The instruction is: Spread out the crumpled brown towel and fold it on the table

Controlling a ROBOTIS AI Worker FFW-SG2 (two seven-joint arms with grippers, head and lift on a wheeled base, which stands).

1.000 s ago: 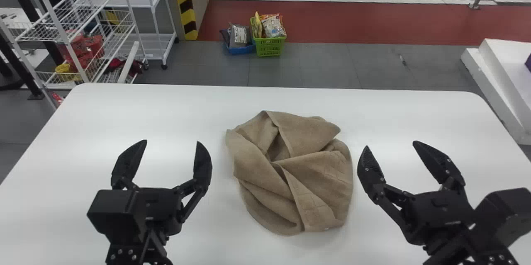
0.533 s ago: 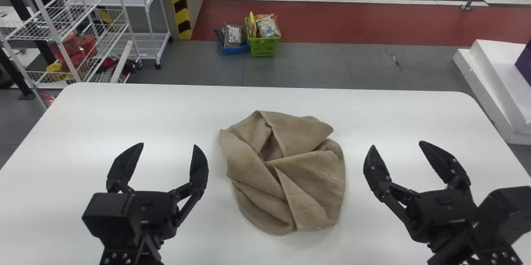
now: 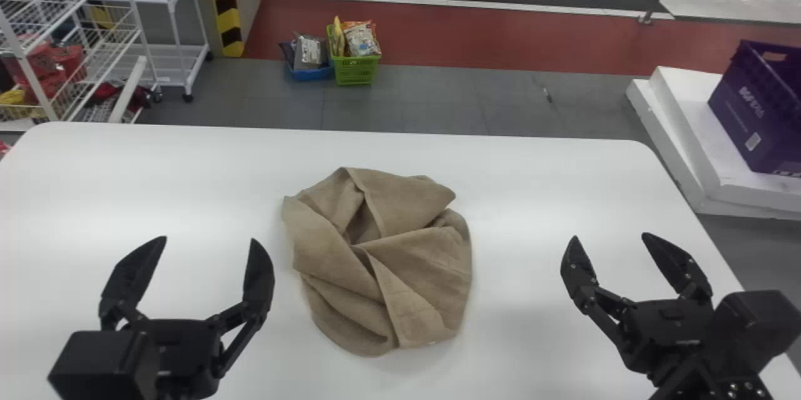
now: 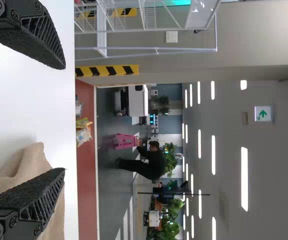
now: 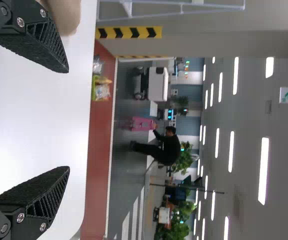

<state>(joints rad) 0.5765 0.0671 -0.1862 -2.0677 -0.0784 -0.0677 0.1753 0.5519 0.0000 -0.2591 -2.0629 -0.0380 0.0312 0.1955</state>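
Left of the towel, my left gripper (image 3: 208, 240) stands open with nothing between its fingers; the left wrist view shows the same gripper (image 4: 65, 119) spread wide. My right gripper (image 3: 609, 237), also open and holding nothing, is at the right, farther from the towel. In the right wrist view this gripper (image 5: 69, 120) has white tabletop behind its fingers. The brown towel (image 3: 382, 262) lies crumpled in a rounded heap between both grippers, its folds overlapping. Part of the towel (image 4: 26, 162) shows behind one left finger, and a bit of towel (image 5: 66, 15) behind one right finger.
The white table (image 3: 538, 181) reaches under both arms, its right edge close to the right gripper. Beyond it on the floor are a green basket (image 3: 355, 69), a wire rack (image 3: 134, 30) and, at the right, a purple crate (image 3: 744, 109) on white blocks.
The head view has turned rightward, so the table and towel sit farther left in it. My grippers now stand farther apart, the right one more distant from the towel. The towel's shape is unchanged.
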